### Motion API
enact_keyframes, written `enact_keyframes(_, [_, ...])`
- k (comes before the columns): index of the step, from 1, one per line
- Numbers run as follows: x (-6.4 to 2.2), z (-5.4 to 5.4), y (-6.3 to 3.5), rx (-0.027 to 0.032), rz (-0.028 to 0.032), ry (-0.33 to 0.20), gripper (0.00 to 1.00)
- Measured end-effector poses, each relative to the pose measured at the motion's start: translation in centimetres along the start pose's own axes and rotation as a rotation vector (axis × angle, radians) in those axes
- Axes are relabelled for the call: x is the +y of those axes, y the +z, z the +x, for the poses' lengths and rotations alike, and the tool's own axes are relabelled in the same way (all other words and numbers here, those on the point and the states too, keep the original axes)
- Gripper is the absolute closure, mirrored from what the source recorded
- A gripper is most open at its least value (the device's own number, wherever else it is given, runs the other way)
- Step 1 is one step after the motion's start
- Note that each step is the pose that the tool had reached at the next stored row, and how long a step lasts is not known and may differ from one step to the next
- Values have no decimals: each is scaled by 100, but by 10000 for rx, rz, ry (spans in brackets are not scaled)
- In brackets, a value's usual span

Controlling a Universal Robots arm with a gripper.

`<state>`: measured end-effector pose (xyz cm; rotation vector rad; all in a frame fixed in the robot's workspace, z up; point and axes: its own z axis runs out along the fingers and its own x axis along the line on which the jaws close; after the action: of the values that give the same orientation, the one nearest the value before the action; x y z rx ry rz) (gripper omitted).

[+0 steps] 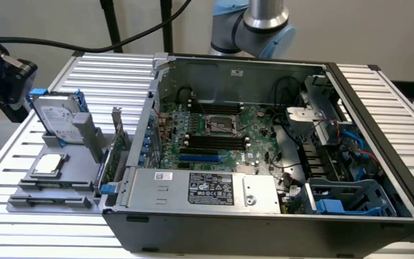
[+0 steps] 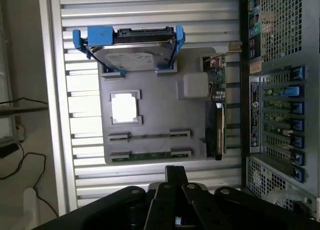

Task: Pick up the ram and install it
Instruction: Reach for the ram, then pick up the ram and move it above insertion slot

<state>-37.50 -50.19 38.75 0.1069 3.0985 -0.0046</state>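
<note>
The gripper (image 1: pixel 2 75) was seen at the exterior view's far left, at about ten o'clock from the drive (image 1: pixel 57 116) and well apart from the tray (image 1: pixel 84 162). Its fingers were pressed together and nothing was held between them.

On the tray, the drive was stood upright at twelve o'clock and a square chip (image 1: pixel 49 164) was laid flat near the middle. The ram (image 2: pixel 150 155) was lodged on edge at six o'clock, in the row farthest from the drive and carried by a holder at each end. A second thin strip was made out in the neighbouring row, possibly another stick, though this could not be settled.

The ram was judged light, stiff and thin, yet easily damaged. It would best be taken at mid-length across its two flat faces, where the span between the holders was left free. The contact edge and chips would best be spared hard pressure.

At three o'clock from the tray, a card (image 1: pixel 117 143) was stood upright, just beside the case (image 1: pixel 264 232). Farther right, black slots (image 1: pixel 214 143) were seen on the board inside. They were hemmed by the power supply (image 1: pixel 200 189) at six o'clock and by cables (image 1: pixel 322 132) at three o'clock. The case wall and the card were judged the main obstacles between tray and slots.
</note>
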Motion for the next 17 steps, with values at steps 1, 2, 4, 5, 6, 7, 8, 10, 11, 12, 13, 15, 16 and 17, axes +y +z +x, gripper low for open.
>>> enact_keyframes(1, [-7,2,2,27,33,-2,89])
enact_keyframes(2, [-14,4,4,63,65,-4,89])
enact_keyframes(4, [-26,11,11,135,106,-9,89])
enact_keyframes(5, [-30,16,15,149,115,-13,89])
enact_keyframes(6, [-31,19,16,149,115,-15,89])
enact_keyframes(7, [-31,19,16,149,115,-15,89])
enact_keyframes(8, [-31,19,16,148,115,-16,89])
enact_keyframes(10, [-31,19,16,149,114,-16,89])
enact_keyframes(11, [-31,19,16,148,115,-16,89])
enact_keyframes(12, [-31,19,16,149,115,-16,89])
enact_keyframes(13, [-31,19,16,149,114,-16,89])
enact_keyframes(15, [-31,19,16,148,114,-16,89])
enact_keyframes(16, [-31,19,16,148,114,-16,89])
enact_keyframes(17, [-31,19,16,149,115,-16,89])
